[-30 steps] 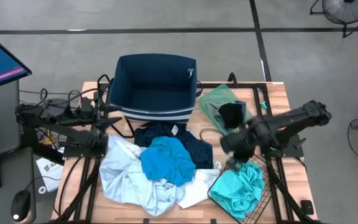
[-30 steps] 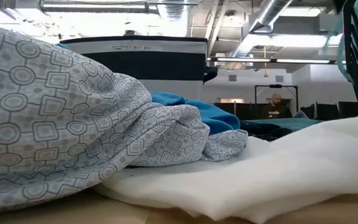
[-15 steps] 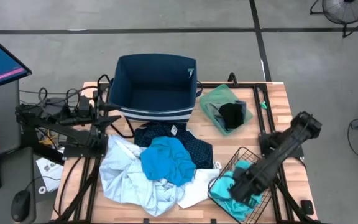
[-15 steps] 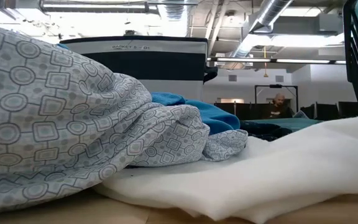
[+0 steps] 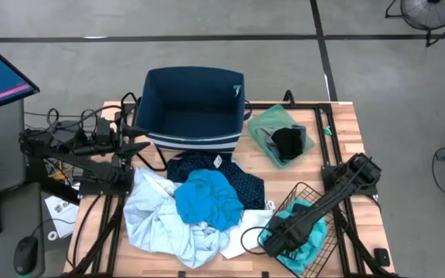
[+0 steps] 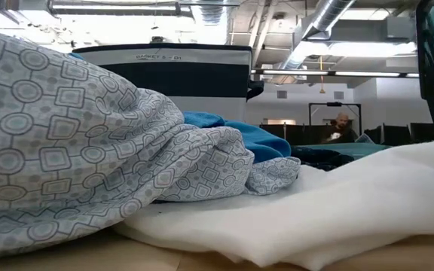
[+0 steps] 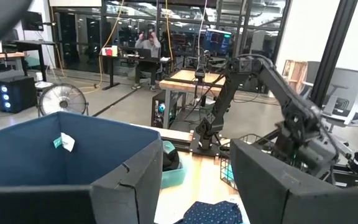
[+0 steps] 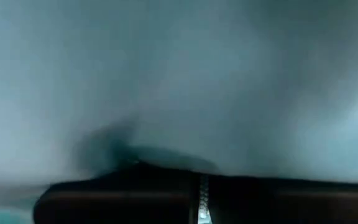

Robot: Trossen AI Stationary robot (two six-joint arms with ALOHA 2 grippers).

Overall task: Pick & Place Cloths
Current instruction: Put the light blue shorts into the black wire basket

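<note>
Several cloths lie heaped near the table's front: a pale patterned one, a turquoise one, a navy dotted one and a white one. A teal cloth lies in the black wire basket. My right gripper, shut, points steeply down into that basket, and teal cloth fills its wrist view. My left gripper waits open at the table's left, level, facing the navy bin. My right gripper stands over the teal cloth in the wire basket, pointing down from above. Its own body hides the fingertips in the high view. I cannot tell whether they touch the cloth.
A green bin with a black cloth in it stands at the table's far right. Metal frame bars run along the right side. Cables lie by the left arm. Beyond the table, a person sits in the room.
My right gripper has swung from above the table's middle right toward the near edge and gone down into the wire basket, tipping to point more steeply down. The heaped cloths have not moved.
</note>
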